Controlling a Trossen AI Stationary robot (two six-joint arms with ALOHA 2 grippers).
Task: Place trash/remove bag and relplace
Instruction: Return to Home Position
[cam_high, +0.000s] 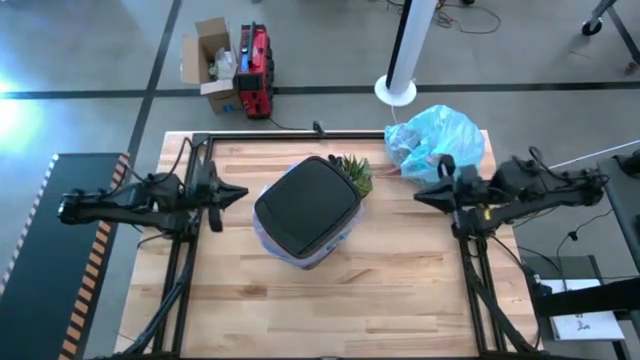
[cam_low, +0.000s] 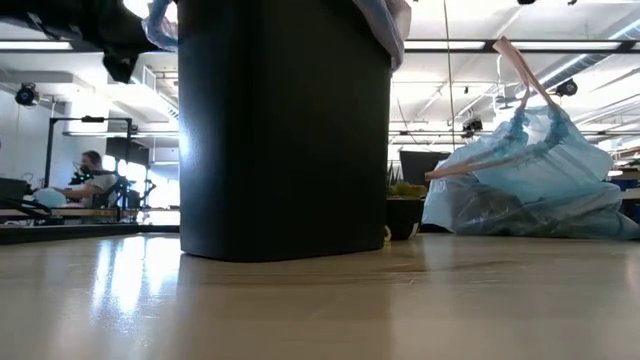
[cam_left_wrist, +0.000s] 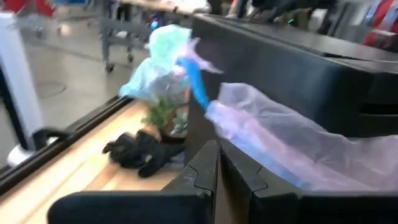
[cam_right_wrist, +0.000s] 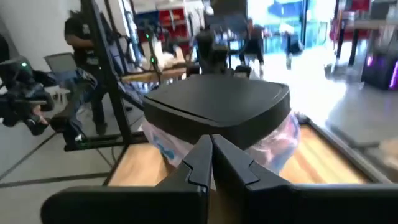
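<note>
From above, the black trash bin (cam_high: 307, 208) stands mid-counter (cam_high: 330, 310) with its lid down and a pinkish liner (cam_high: 300, 256) showing under the rim. A small potted plant (cam_high: 355, 172) sits at its far right side. The tied blue bag (cam_high: 437, 140) lies at the far right corner, just beyond the right arm (cam_high: 540, 185). The left arm (cam_high: 130, 205) is drawn back on the left, its tip aimed at the bin.

At counter height, the bag (cam_low: 530, 180) rests on the counter clear of the bin (cam_low: 280, 130). Loose trash cannot be told apart inside it.

Past the left wrist, the left jaws are pressed together and empty, close to the liner's overhang (cam_left_wrist: 280, 143).

Past the right wrist, the right jaws are likewise pressed together and empty, facing the lid (cam_right_wrist: 217, 102).

Homing well probably means keeping both jaws closed and withdrawing straight outward. The left should stay off the liner, and the right should avoid the bag beside it.
</note>
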